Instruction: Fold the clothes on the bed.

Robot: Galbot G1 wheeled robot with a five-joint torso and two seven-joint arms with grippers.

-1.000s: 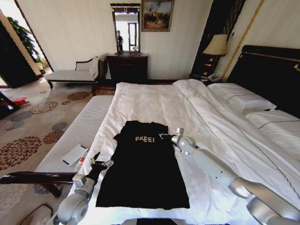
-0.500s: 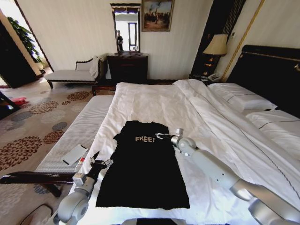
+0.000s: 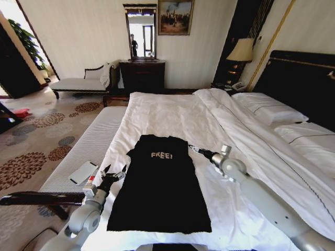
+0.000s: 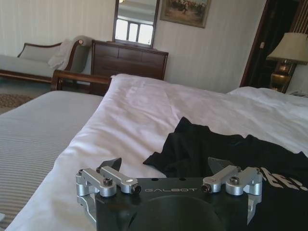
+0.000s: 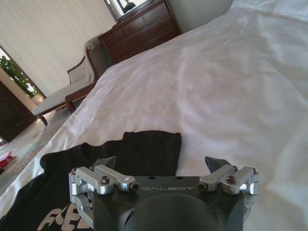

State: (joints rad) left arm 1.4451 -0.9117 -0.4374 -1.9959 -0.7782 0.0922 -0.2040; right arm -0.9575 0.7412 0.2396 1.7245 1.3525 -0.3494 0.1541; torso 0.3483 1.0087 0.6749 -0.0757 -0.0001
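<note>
From the head camera, the black T-shirt (image 3: 159, 183) lies flat on the white bed (image 3: 172, 112), lettering up and collar away from the robot, near the bed's left edge, with its right sleeve already turned in but the left one still sticking out. The left gripper (image 3: 112, 172) hovers just beside the shirt's left edge, about level with the sleeve, fingers spread and empty. The right gripper (image 3: 194, 149) sits over the sheet just off the shirt's right shoulder, holding nothing; how far it is spread is hard to read here.

In the left wrist view, the left gripper (image 4: 166, 166) has its jaws wide apart, with the spread-out left sleeve and shoulder of the T-shirt (image 4: 226, 149) just ahead on the duvet.

In the right wrist view, the right gripper (image 5: 161, 166) is likewise wide open and empty, with the T-shirt (image 5: 144, 147) and its right shoulder directly ahead.

The shirt looks light, limp and thin, so it will likely sag and drag on the sheet; pinching both shoulder corners seems the best hold
</note>
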